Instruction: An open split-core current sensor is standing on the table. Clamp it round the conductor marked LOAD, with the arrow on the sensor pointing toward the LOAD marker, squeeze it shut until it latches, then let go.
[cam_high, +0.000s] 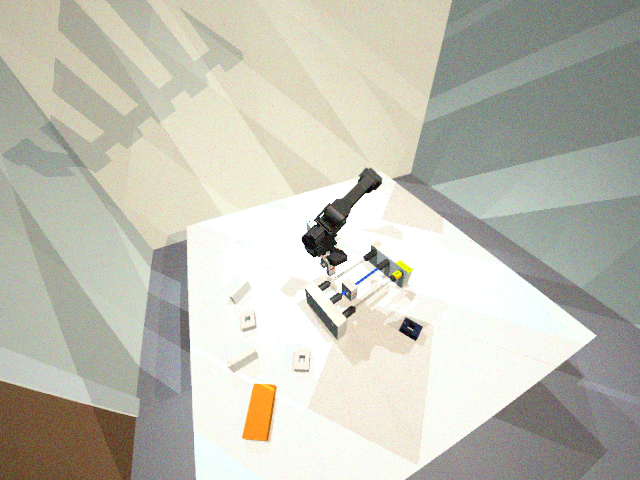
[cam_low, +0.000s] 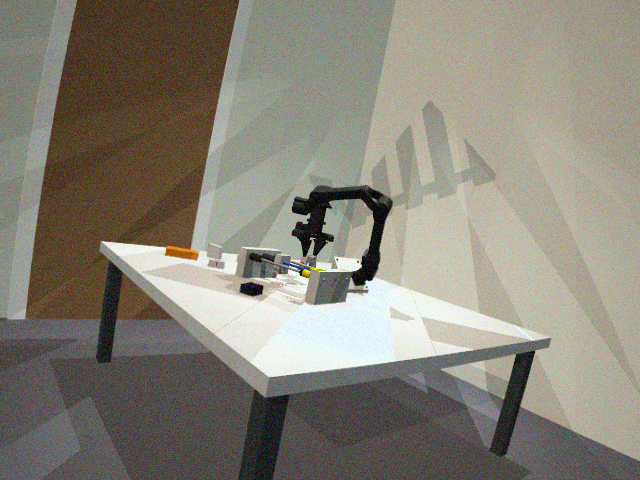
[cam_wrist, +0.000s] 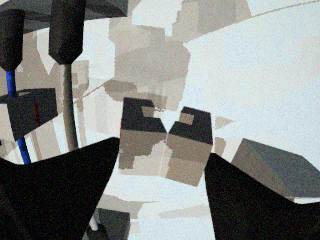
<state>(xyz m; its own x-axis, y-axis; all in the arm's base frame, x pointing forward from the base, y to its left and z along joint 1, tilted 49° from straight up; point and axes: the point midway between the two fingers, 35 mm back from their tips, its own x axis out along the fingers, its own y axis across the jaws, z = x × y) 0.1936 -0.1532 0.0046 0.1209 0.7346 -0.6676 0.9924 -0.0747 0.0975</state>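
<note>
Pale walls (cam_high: 320, 93) (cam_low: 516, 206), streaked with shadow, rise behind the white counter (cam_high: 496, 310) (cam_low: 206, 310) (cam_wrist: 270, 90). Over it, the claw (cam_high: 329, 261) (cam_low: 311, 253) (cam_wrist: 163, 152) points down, its fingers partly apart and clamped on the sensor (cam_high: 329, 265) (cam_low: 311, 260) (cam_wrist: 166, 150).

From the top, the sensor is just left of the rods, outside their row; none runs through it. In the wrist view its halves lie side by side, a V-shaped gap between their dark, notched faces, and its wider span runs left to right between the fingers. A small red mark shows on its side, but which way the arrow points cannot be told.

A blue rod (cam_high: 368, 275) (cam_low: 292, 266) (cam_wrist: 23, 151) carries another sensor-like block (cam_high: 350, 290) (cam_low: 282, 263) (cam_wrist: 30, 114). A yellow marker (cam_high: 404, 267) tops the right-hand end block (cam_high: 381, 257) (cam_low: 328, 287); its lettering is too small to read.
</note>
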